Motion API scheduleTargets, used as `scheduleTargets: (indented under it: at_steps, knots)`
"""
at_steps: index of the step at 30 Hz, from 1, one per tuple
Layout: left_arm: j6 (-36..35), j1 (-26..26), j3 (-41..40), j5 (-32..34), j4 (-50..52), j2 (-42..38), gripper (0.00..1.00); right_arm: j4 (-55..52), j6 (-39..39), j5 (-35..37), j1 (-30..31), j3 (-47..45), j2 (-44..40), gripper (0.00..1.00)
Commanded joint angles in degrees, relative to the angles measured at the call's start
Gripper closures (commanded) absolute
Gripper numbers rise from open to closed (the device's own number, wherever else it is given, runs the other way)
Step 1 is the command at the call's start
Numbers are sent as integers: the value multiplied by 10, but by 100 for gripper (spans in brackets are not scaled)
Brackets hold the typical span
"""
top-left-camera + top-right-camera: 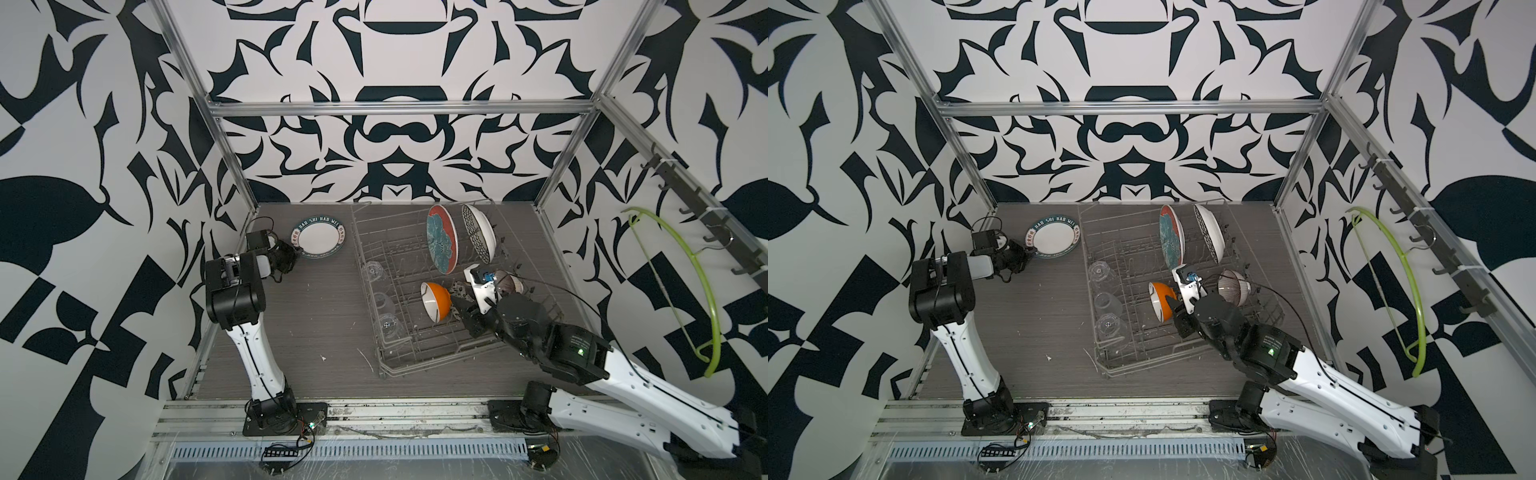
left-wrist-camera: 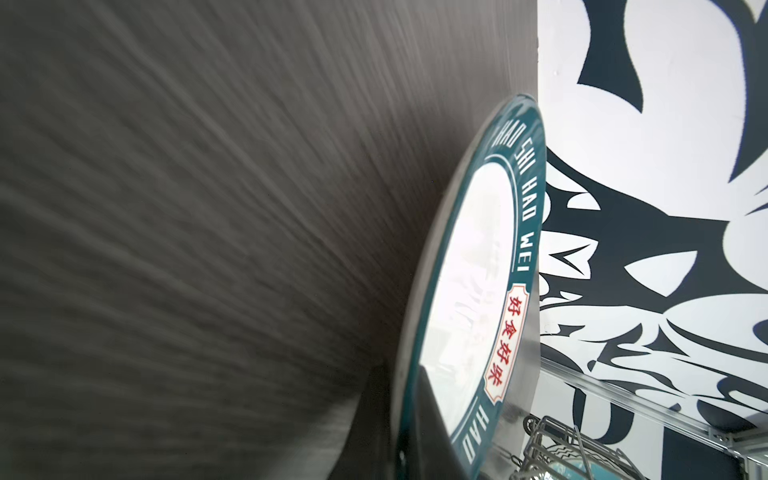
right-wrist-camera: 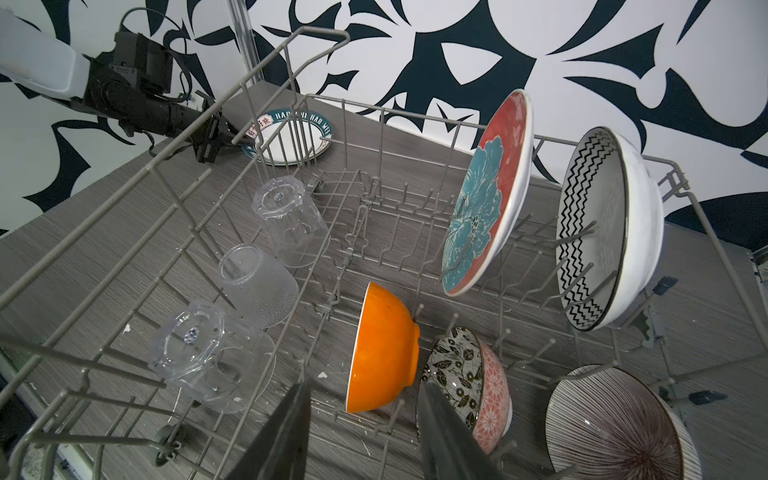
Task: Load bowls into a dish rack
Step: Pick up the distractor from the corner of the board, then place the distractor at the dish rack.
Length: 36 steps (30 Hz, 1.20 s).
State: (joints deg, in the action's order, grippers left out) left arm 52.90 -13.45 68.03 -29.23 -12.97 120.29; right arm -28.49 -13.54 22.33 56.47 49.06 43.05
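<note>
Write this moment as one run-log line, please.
left gripper: shut on plate rim | right gripper: open, by orange bowl | rack: holds orange bowl, floral bowl, striped bowl

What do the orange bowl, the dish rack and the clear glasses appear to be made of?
Orange bowl: likely glazed ceramic, with a smooth sheen and a thick foot ring. Dish rack: metal wire, seemingly grey-coated, matte and uniform. Clear glasses: transparent glass or plastic with moulded texture; the look leaves that open.
</note>
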Motion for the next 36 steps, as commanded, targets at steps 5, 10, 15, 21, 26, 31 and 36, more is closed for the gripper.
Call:
scheduleTargets:
  at_steps: [5,10,15,21,26,31,36]
  knots:
    - [-18,-3,-26,-5,70,-104,100,-5,-12,11,3,18,32,52]
    - [-28,-3,-22,-11,128,-247,100,4,-14,16,3,22,39,46]
    - [-35,-3,-32,-13,177,-386,100,34,-10,-2,3,27,47,42]
    - [-16,5,-62,-11,189,-528,100,80,12,-71,2,72,81,34]
    - [17,57,-107,-13,154,-599,100,145,22,-181,3,118,97,25]
    - [45,122,-164,11,106,-664,100,185,24,-250,2,158,102,18]
    - [94,185,-240,41,6,-720,100,185,35,-241,2,188,109,18]
